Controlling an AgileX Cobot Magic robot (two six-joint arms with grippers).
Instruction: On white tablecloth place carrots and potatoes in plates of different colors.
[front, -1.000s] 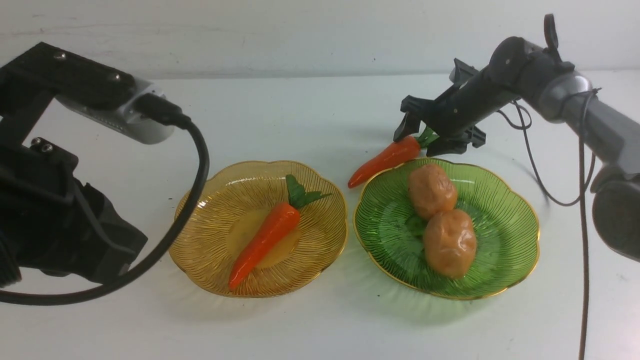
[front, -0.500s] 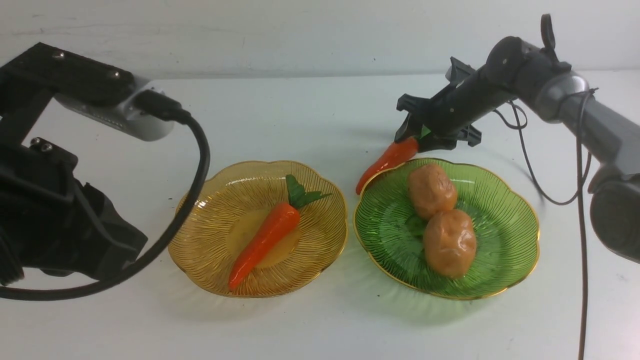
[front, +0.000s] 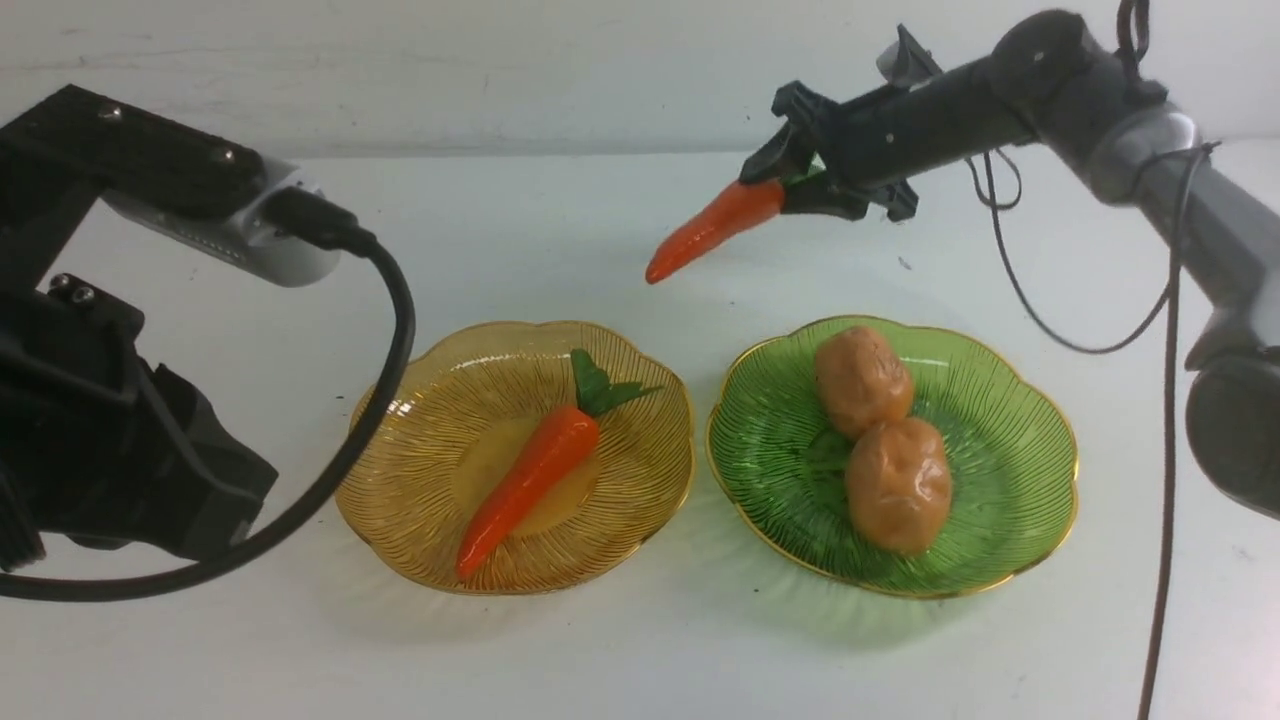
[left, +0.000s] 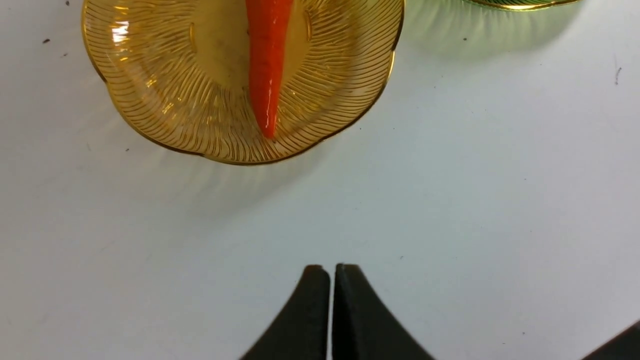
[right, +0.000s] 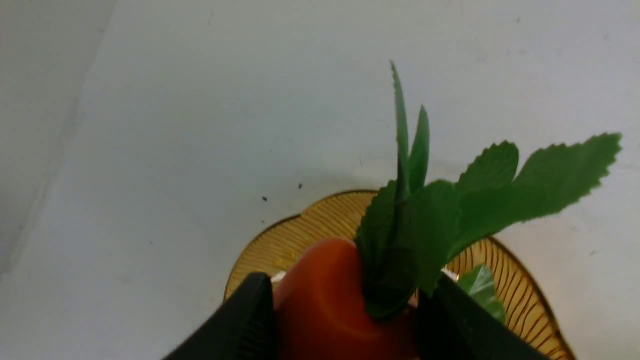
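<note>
My right gripper (front: 795, 180) is shut on the thick end of a carrot (front: 710, 228), which hangs in the air behind the two plates, tip slanting down to the left. In the right wrist view the carrot (right: 325, 300) sits between the black fingers (right: 245, 320), its leaves fanning out. A second carrot (front: 530, 478) lies in the amber plate (front: 420, 500). Two potatoes (front: 862, 380) (front: 898, 486) rest in the green plate (front: 1010, 470). My left gripper (left: 331, 272) is shut and empty over the white tablecloth (left: 450, 175), near the amber plate (left: 150, 100).
The left arm's black body and thick cable (front: 395, 330) fill the near left. A thin cable (front: 1165, 450) hangs from the right arm at the far right. A pale wall (front: 500, 60) closes the table's back edge.
My right gripper has lifted the carrot from beside the green plate's far rim up and to the left. The left arm, the plates and the potatoes have stayed put.
</note>
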